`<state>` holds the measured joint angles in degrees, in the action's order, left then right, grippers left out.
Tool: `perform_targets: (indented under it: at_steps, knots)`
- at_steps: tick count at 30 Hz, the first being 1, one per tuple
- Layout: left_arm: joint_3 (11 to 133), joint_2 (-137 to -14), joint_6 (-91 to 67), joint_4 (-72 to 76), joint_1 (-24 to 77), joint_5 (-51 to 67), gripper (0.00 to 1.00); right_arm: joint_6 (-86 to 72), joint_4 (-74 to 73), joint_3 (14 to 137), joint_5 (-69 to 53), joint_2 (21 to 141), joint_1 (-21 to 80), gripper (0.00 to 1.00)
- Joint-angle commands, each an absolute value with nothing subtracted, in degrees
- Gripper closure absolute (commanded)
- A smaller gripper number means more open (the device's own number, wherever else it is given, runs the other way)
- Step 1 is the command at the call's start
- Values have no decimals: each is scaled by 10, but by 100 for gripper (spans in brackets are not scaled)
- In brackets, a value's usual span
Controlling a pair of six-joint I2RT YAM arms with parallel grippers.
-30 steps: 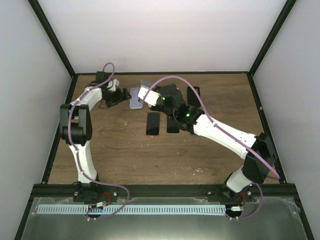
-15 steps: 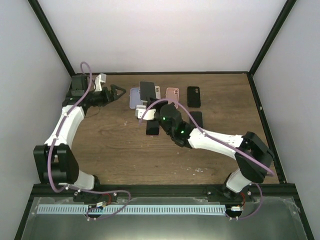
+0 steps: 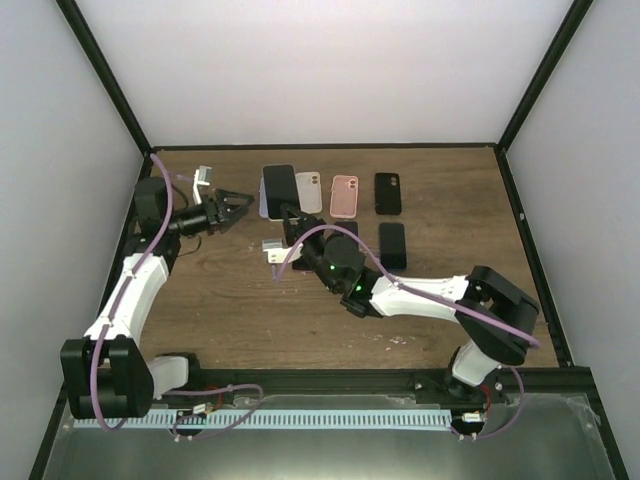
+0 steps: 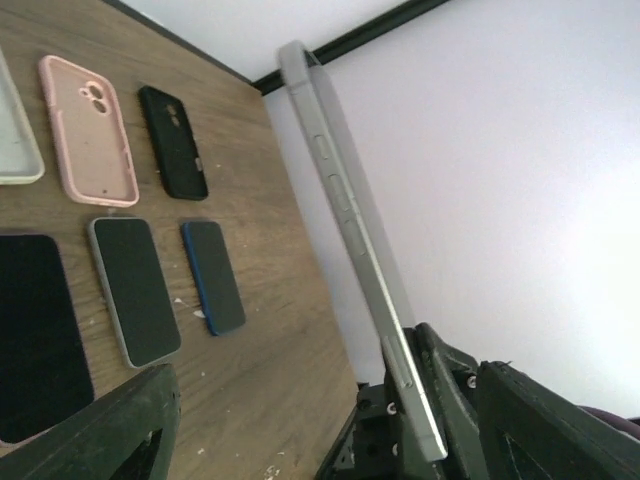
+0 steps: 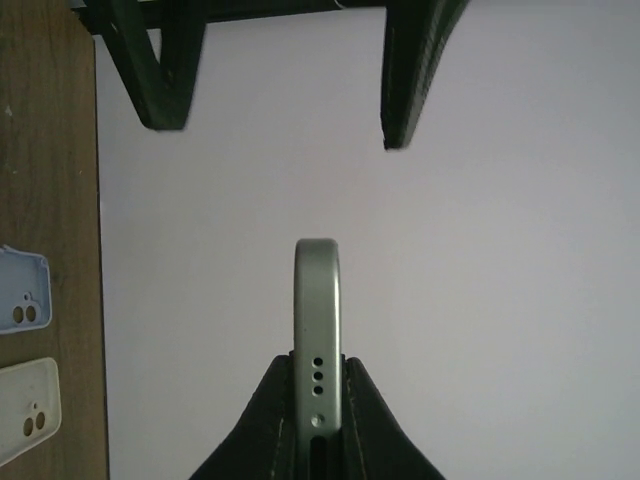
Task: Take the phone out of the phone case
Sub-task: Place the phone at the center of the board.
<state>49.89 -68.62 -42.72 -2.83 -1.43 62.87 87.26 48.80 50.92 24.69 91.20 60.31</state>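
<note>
Wooden table (image 3: 230, 300), far-left corner: left gripper (image 3: 236, 206) spread open, right gripper (image 5: 318, 400) clamps grey phone (image 5: 317, 300) screen-up.

No legible text, logo or number on phone (image 4: 345, 215), pink case (image 4: 88, 130), table (image 4: 280, 330).

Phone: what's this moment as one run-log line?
right gripper: shut on phone, held up | left gripper: open, empty | lavender case: empty
</note>
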Motion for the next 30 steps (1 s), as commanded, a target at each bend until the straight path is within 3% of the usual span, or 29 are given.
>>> perform_targets:
  at_steps: [1, 10, 21, 23, 25, 30]
  knots:
    - [480, -677, -510, 70, -1, 670, 24, 912, 588, 517, 252, 921, 622, 99]
    - [463, -676, -540, 109, 30, 665, 47, 920, 596, 523, 256, 941, 649, 99]
    - [458, -688, -542, 114, 30, 649, 90, 948, 629, 513, 255, 957, 655, 94]
    - [460, -692, -542, 114, 28, 649, 95, 953, 634, 514, 253, 958, 655, 87]
    - [463, -696, -541, 113, 25, 652, 99, 960, 647, 511, 250, 957, 655, 73]
    - [475, -708, -521, 96, 3, 660, 100, 943, 620, 504, 246, 936, 655, 46]
